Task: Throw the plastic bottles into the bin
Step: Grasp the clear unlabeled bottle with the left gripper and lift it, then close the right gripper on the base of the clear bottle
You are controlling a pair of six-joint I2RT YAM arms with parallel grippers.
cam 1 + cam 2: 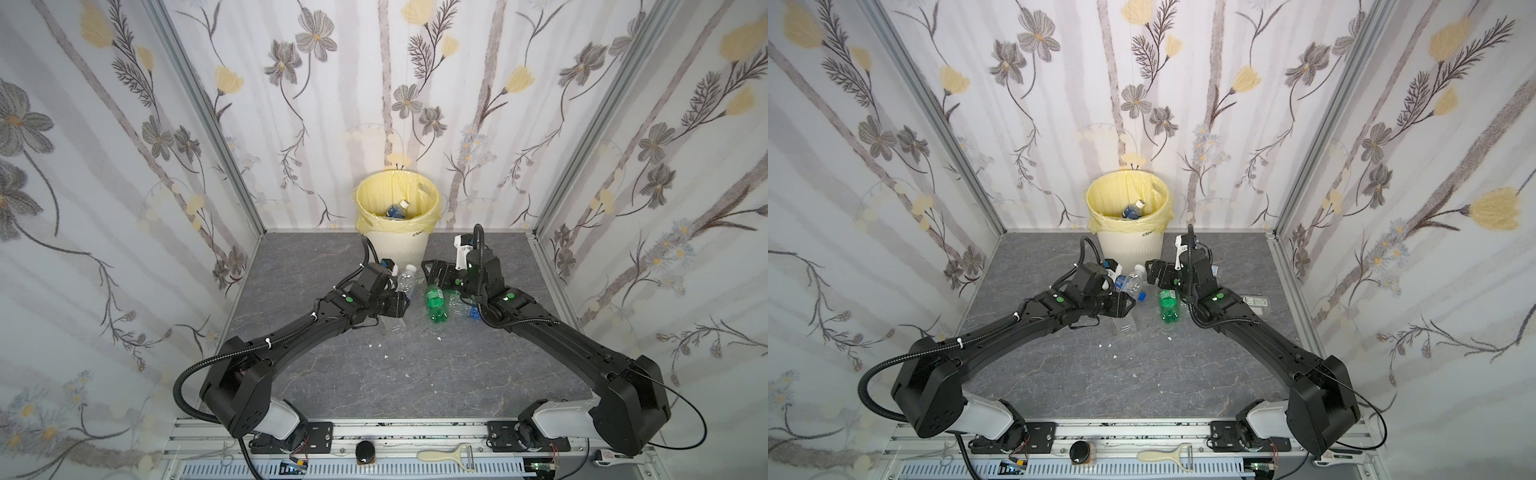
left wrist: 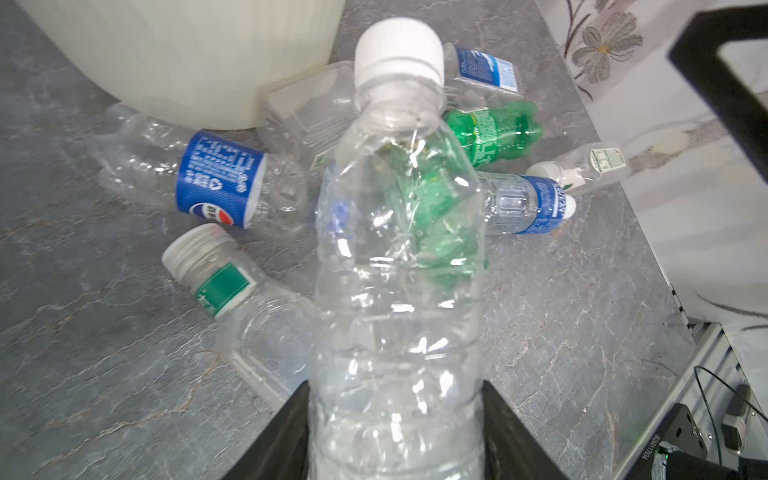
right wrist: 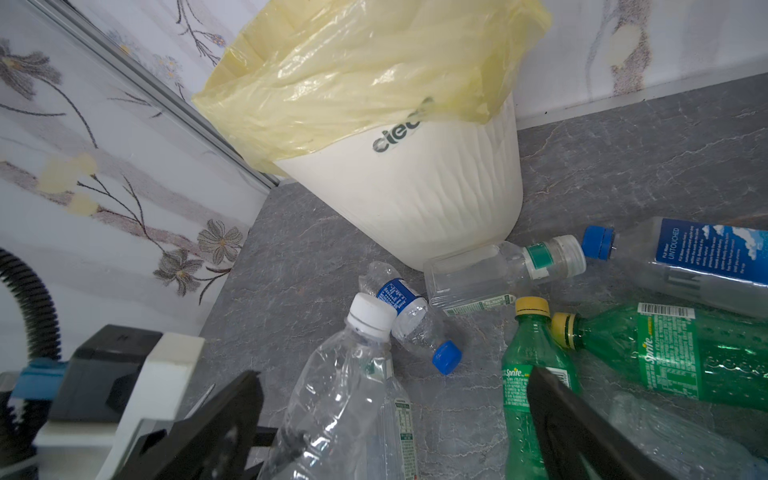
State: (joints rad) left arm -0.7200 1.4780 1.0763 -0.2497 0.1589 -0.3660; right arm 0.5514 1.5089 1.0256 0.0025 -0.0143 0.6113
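Left gripper (image 2: 395,432) fingers (image 2: 282,440) are pinching the white-capped bottle (image 2: 399,249), right gripper (image 3: 395,424) fingers spread; best carrying it fully over the bin (image 1: 399,249) before releasing.

bottles (image 1: 435,305) before bin (image 1: 397,249), bin by wall (image 1: 374,104)

**Cream, yellow and green over veined grey**

The round cream-white ribbed plastic bin (image 3: 415,199) wears a pale yellow plastic bag (image 3: 353,62). Pale veins marble the grey table (image 1: 374,374). A clear crumpled plastic bottle (image 2: 399,270) has a white cap; a green plastic bottle (image 3: 665,357), a yellow one.
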